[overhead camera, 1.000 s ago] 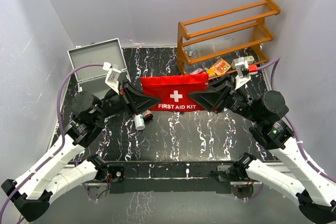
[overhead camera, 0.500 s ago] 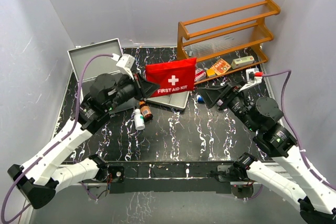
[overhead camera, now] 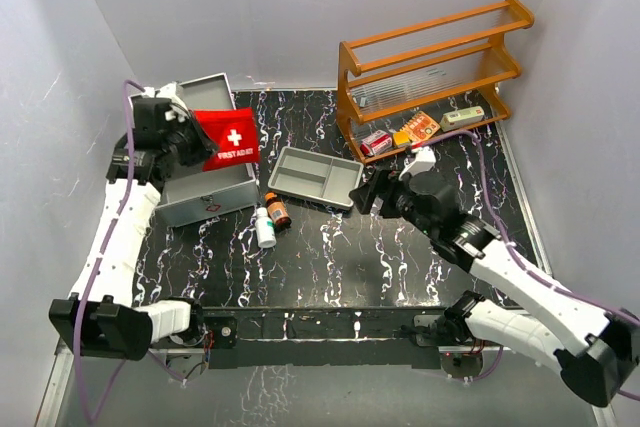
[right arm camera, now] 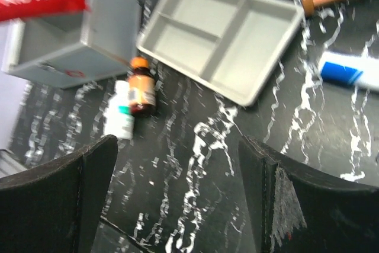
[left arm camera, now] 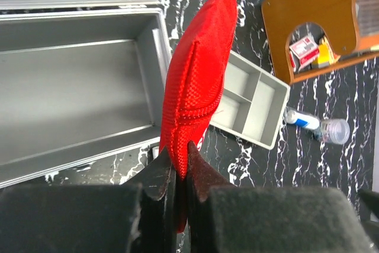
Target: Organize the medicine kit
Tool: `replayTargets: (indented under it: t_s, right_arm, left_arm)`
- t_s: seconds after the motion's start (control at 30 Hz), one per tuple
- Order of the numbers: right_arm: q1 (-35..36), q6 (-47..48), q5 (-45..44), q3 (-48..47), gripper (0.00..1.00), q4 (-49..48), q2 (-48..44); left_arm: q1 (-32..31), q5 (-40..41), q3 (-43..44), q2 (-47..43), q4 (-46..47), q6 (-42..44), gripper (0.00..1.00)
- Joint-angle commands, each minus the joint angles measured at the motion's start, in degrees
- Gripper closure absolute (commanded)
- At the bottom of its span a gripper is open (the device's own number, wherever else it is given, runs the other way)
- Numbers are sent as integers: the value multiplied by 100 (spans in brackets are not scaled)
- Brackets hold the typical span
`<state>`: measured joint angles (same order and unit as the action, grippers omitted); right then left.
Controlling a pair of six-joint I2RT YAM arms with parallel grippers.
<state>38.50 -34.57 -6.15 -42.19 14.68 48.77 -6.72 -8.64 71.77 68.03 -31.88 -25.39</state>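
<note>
Medicine kit (overhead camera: 205, 197): lid open, at table's ten o'clock, inside bare
Left gripper (left arm camera: 179, 159): pinched on red first-aid pouch (left arm camera: 198, 87), over kit
Right gripper (right arm camera: 177, 146): spread wide, empty
Remaining, likely: pouch, divided tray (overhead camera: 315, 175), white bottle (overhead camera: 265, 230), brown bottle (overhead camera: 277, 210)

Table contents by count: one silver-grey metal case (overhead camera: 210, 197); one red fabric pouch (overhead camera: 228, 139); one shallow grey divided tray (overhead camera: 315, 175); two pill bottles, one white (overhead camera: 265, 229), one amber (overhead camera: 277, 210); one blue-and-white tube (right arm camera: 346, 70); one clear cup (left arm camera: 336, 131); one wooden rack (overhead camera: 430, 57) bearing four small packs (overhead camera: 421, 127).

Red pouch (overhead camera: 228, 139), grey divided tray (overhead camera: 315, 175), wooden rack (overhead camera: 346, 87), brown bottle (overhead camera: 277, 211) beside white bottle (overhead camera: 265, 229)
</note>
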Motion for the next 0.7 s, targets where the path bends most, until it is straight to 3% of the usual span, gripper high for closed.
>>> replayTargets:
  t_s: [0.0, 0.27, 0.67]
  right_arm:
    - [-13, -147, -420, 124, 19, -286, 510]
    - [-13, -244, -1340, -245, 21, 573, 1325]
    - [-16, 187, -1315, -850, 21, 794, 2115]
  left_arm:
    - [617, -325, 832, 127, -1115, -16, 100]
    - [1126, -392, 1253, 672, -1931, 13, 100]
    - [1514, -760, 1334, 1852, -1894, 73, 100]
